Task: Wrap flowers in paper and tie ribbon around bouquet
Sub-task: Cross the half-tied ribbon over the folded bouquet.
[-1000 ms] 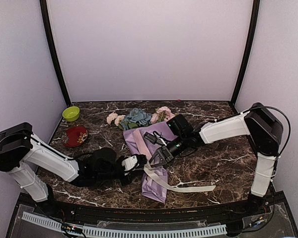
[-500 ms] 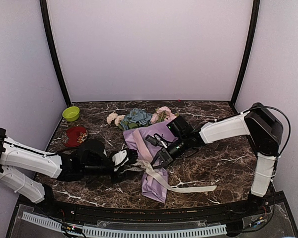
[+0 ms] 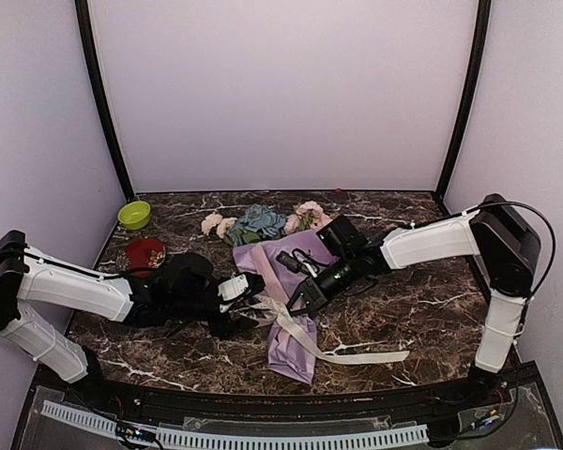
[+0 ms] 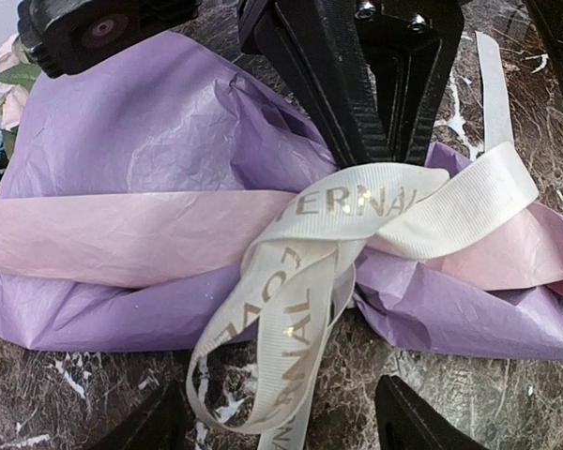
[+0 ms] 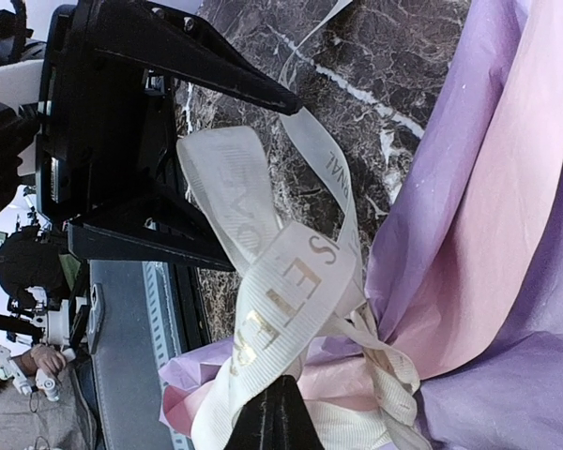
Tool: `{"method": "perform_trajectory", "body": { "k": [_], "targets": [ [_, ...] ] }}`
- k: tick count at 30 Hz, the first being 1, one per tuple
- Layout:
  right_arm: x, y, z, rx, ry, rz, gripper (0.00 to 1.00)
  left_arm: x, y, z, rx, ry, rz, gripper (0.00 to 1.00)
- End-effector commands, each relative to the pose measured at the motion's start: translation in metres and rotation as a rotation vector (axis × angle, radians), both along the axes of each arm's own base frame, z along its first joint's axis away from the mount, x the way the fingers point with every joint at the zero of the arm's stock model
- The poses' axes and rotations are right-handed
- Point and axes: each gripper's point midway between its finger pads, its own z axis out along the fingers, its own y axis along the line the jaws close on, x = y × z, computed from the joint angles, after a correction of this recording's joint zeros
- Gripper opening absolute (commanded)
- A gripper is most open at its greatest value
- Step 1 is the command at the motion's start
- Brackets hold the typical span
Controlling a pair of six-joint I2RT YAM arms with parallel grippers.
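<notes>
My left hand [image 3: 251, 292] is spread around the loose ribbon [image 4: 357, 202] loop, holding nothing; my right hand [image 3: 298, 302] is pressed together on the ribbon at the knot, over the bouquet [image 3: 291, 352] lying on the tabletop [image 3: 422, 309]. The knot looks slack: I fear one pull undoes it or opens the paper [image 4: 150, 141]. The hands nearly touch and may collide; red cup [image 3: 143, 255] and green bowl [image 3: 134, 215] stand close together.

In the left wrist view the flowers [image 4: 7, 80] are only a sliver at the picture's left edge, and the paper [image 4: 150, 131] hides everything below their heads. The ribbon [image 4: 291, 309] runs off the bottom. In the right wrist view the right gripper [image 5: 274, 412] is one dark tip cut by the bottom edge; whether it pinches ribbon cannot be told.
</notes>
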Motion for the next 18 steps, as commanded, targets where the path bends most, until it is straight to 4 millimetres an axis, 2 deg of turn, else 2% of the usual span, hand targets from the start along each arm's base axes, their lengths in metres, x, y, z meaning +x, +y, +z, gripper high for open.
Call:
{"method": "perform_trajectory", "body": {
  "k": [1,9,13,16,18],
  "targets": [
    [0.004,0.004,0.016,0.025,-0.059,0.001,0.0,0.005,-0.009,0.01,-0.029,-0.05,-0.046,0.71],
    [0.005,0.005,0.015,0.022,-0.066,0.0,0.0,0.012,-0.024,0.013,-0.055,-0.082,-0.08,0.65],
    [0.005,0.004,0.013,0.013,-0.065,0.002,0.0,0.011,-0.03,0.018,-0.073,-0.084,-0.098,0.51],
    [0.005,0.004,0.012,0.008,-0.067,-0.001,0.0,0.003,-0.034,0.026,-0.114,-0.061,-0.132,0.44],
    [0.006,0.003,0.011,0.005,-0.07,-0.006,0.0,-0.005,-0.034,0.027,-0.136,-0.042,-0.161,0.32]
  ]
}}
